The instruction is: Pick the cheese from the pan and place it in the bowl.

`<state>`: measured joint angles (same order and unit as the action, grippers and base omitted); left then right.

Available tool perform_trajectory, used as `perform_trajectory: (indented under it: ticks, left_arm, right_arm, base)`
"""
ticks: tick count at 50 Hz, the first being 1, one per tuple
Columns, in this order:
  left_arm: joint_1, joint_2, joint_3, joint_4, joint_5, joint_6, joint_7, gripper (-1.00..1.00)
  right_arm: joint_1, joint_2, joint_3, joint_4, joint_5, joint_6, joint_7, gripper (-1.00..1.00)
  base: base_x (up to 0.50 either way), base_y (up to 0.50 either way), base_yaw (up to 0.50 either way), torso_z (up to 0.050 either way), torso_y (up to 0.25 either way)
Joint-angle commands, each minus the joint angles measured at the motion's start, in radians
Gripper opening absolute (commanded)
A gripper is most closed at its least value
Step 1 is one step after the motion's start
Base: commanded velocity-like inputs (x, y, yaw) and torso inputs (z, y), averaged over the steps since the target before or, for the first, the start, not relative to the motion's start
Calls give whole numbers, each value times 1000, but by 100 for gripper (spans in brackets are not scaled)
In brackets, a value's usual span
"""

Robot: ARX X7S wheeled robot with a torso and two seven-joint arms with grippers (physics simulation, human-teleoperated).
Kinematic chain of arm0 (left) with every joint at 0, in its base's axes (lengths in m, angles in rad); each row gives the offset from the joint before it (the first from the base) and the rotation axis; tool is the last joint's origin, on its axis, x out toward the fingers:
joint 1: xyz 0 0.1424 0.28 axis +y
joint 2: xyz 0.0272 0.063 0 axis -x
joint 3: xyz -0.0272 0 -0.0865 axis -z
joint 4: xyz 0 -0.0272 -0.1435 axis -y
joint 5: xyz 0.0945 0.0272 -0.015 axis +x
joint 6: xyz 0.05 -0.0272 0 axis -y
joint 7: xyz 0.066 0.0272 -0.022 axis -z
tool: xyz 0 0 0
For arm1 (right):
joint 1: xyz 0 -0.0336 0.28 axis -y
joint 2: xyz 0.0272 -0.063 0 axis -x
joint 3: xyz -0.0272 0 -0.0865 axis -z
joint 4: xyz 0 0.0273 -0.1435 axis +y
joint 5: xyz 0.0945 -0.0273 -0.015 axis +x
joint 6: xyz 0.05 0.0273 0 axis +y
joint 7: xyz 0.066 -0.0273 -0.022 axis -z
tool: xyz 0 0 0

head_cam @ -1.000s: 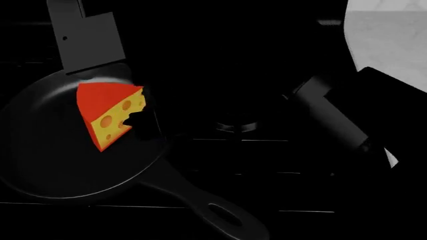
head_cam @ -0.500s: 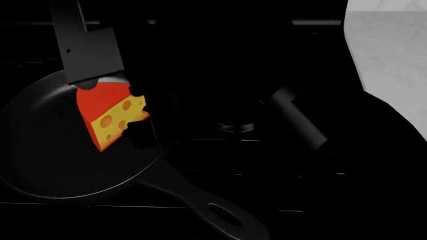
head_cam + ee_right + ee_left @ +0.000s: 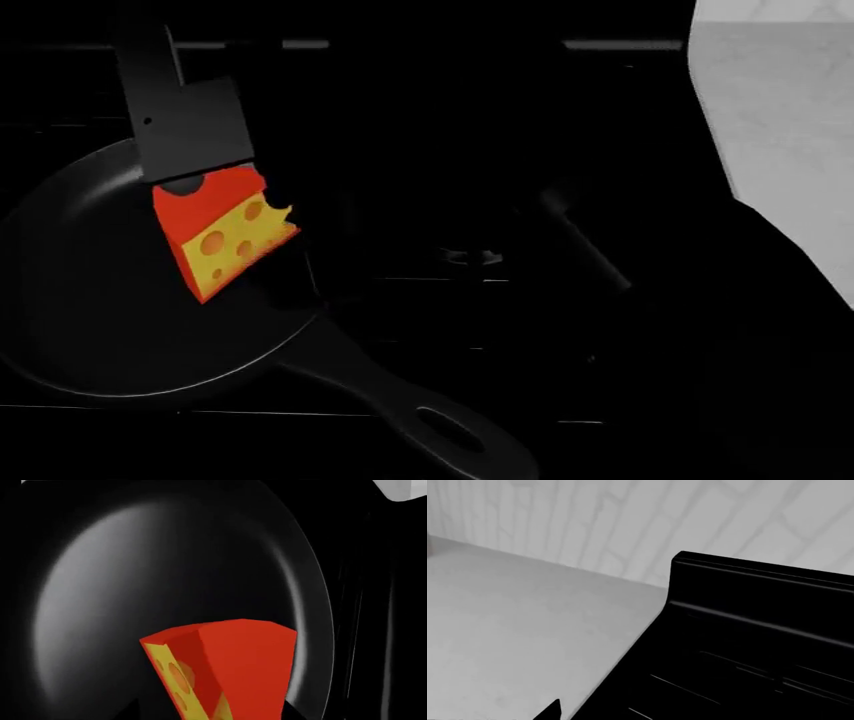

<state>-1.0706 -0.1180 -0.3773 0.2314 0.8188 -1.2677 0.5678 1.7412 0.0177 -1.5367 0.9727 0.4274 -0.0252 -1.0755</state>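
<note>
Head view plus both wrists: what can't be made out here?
- Bowl: in none of the views.
- Right gripper: head view, black against the dark stove; jaws' state and contact with the cheese unclear. Right wrist view shows only two dark fingertips at the bottom edge.
- Cheese: right wrist view, cut off by the picture's edge.
- Left gripper: left wrist view, only a dark tip at the edge.
- Pan: head view, left rim cut off.

Red-topped yellow holed cheese (image 3: 218, 232) wedge in the black cast-iron pan (image 3: 94, 330), handle toward the camera.
</note>
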Motion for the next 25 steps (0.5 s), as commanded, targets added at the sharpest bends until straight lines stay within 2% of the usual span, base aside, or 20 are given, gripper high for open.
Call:
perform_trajectory:
  ticks: [1,11,12,25]
  left_arm:
    - [25,30,-22,4,-8,9,-5,100]
    - [35,29,-22,-13,-23,22,-25,100]
    - [35,30,-22,-15,-24,23,-26,100]
    - [59,24,-47,-15,-46,37,-48,100]
  right_arm:
    - [-24,-18,0,30,-2,-32,-27,100]
    - [-38,-18,6,56,0,-42,-10,100]
    - [-38,-18,5,62,-2,-56,-11,-100]
    - [-39,-18,4,51,32,-51,7,-100]
  base:
    - [0,0,0,0,0]
    - [1,0,0,0,0]
    - [0,0,0,0,0]
    - [0,0,0,0,0]
